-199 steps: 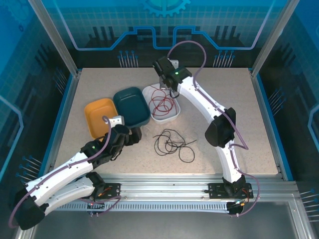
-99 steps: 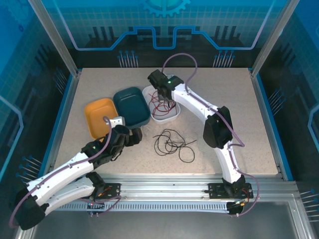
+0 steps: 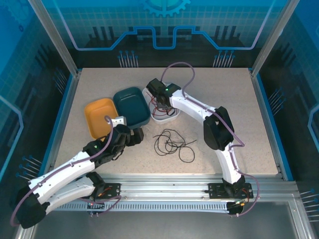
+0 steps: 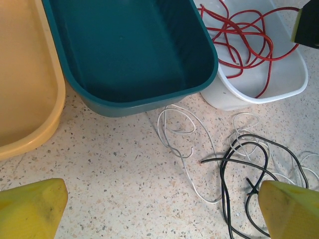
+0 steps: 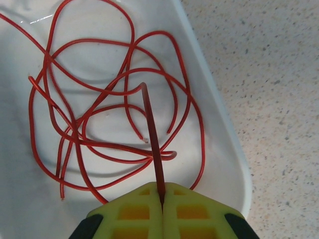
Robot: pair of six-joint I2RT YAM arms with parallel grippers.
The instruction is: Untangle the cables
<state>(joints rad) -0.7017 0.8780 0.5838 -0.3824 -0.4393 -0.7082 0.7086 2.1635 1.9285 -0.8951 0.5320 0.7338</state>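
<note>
- Right claw (image 5: pixel 162 199) is pinched tight on the red cable (image 5: pixel 151 129), low over the white tray (image 5: pixel 219 149), where the rest of it lies coiled.
- Step in hand, I'd say: dropping red off, sorted.
- Left claw (image 4: pixel 159 214) hangs wide apart above the black cable (image 4: pixel 225 174) and white cable (image 4: pixel 164 130), crossed on the desk (image 4: pixel 99 164) beside the teal tray (image 4: pixel 129 50).
- Next: release red, then lift one strand clear of the other.
</note>
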